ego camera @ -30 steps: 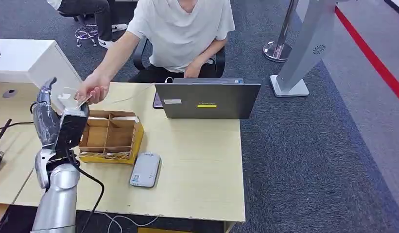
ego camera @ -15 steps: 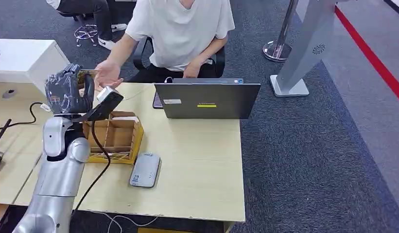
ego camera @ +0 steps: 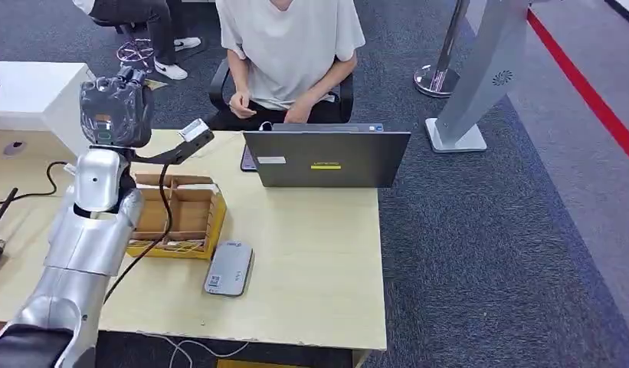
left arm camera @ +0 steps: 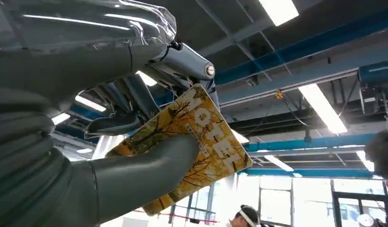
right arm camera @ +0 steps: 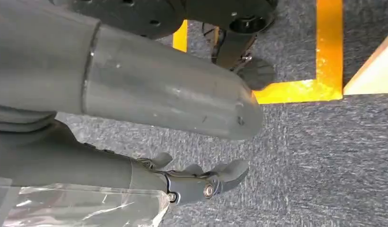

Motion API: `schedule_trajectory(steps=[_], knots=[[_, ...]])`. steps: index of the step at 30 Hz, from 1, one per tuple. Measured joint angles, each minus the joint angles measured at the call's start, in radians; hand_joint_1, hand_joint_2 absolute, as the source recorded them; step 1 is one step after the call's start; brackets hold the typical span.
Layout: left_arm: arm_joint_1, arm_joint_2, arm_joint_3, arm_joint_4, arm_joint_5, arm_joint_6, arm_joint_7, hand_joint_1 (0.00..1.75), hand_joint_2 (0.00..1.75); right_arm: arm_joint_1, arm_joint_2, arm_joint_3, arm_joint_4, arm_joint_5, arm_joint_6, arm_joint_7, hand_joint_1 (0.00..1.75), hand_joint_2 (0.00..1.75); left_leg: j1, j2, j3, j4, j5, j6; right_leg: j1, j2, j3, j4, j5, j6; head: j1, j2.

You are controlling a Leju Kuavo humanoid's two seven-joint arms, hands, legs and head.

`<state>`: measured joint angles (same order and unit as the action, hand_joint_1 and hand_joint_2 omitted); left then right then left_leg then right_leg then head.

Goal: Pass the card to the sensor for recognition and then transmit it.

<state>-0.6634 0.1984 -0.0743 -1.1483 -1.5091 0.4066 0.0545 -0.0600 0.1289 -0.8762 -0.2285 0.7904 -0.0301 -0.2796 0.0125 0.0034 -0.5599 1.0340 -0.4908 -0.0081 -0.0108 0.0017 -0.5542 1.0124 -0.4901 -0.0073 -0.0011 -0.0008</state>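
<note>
The robot's left hand (ego camera: 116, 111) is raised high above the far-left corner of the desk (ego camera: 319, 261), its thumb and fingers pinching a yellow hotel card (left arm camera: 189, 144), as the left wrist view shows. The grey sensor (ego camera: 229, 268) lies flat on the desk beside the cardboard box (ego camera: 177, 216), well apart from the card. By this showing the card is in hand, but its reading and hand-over are yet to come. The right hand (right arm camera: 201, 182) hangs over the carpet, fingers apart, holding nothing. A person (ego camera: 292, 46) sits behind the laptop (ego camera: 326, 159).
</note>
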Motion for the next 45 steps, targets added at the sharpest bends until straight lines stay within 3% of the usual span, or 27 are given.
schedule_trajectory(steps=[5,14,18,22,33,38,45], knots=[[0.024,-0.013,-0.013,-0.013,0.010,0.019,-0.036,1.75,1.75,0.000,-0.002,-0.003,0.007,0.004,-0.003,0.006,0.00,0.00,0.000,0.000,0.000,0.000,0.000,0.000,0.000,0.000,0.000,0.000,0.000,0.000,0.000,0.000],[0.309,-0.075,-0.150,-0.330,0.056,-0.139,-0.078,1.75,1.75,0.003,-0.003,-0.055,0.014,-0.037,-0.035,0.008,0.00,0.00,-0.002,0.002,-0.003,0.000,-0.001,0.001,-0.002,0.001,-0.002,-0.001,0.000,0.000,0.000,0.000],[0.435,-0.077,-0.216,-0.451,0.071,-0.157,-0.081,1.75,1.75,0.003,-0.003,-0.077,0.016,-0.044,-0.046,0.008,0.00,0.00,-0.001,0.002,-0.003,0.000,-0.001,0.002,-0.002,0.001,-0.003,-0.001,0.000,0.001,0.000,0.000],[0.506,-0.077,-0.246,-0.507,0.073,-0.158,-0.082,1.75,1.75,0.003,-0.003,-0.088,0.018,-0.045,-0.052,0.008,0.00,0.00,-0.001,0.001,-0.003,0.000,-0.001,0.002,-0.002,0.001,-0.004,-0.001,0.000,0.001,0.000,0.000],[0.553,-0.075,-0.257,-0.546,0.083,-0.188,-0.083,1.75,1.75,0.003,-0.003,-0.098,0.019,-0.038,-0.055,0.011,0.00,0.00,-0.001,0.001,-0.004,0.000,0.001,0.002,-0.002,0.001,-0.003,0.000,0.001,0.001,0.000,0.000],[0.589,-0.061,-0.246,-0.515,0.111,-0.187,-0.044,1.75,1.75,0.006,-0.003,-0.098,0.019,-0.004,-0.035,-0.015,0.00,0.00,-0.001,0.001,-0.005,0.000,0.001,0.002,-0.002,0.000,-0.004,0.000,0.001,0.001,0.000,0.000],[0.597,-0.051,-0.200,-0.426,0.201,-0.316,-0.033,1.75,1.75,0.010,-0.003,-0.096,0.019,0.019,-0.034,-0.012,0.00,0.00,-0.001,0.000,-0.005,0.000,0.001,0.001,-0.002,0.000,-0.004,0.000,0.001,0.001,0.000,0.000]])
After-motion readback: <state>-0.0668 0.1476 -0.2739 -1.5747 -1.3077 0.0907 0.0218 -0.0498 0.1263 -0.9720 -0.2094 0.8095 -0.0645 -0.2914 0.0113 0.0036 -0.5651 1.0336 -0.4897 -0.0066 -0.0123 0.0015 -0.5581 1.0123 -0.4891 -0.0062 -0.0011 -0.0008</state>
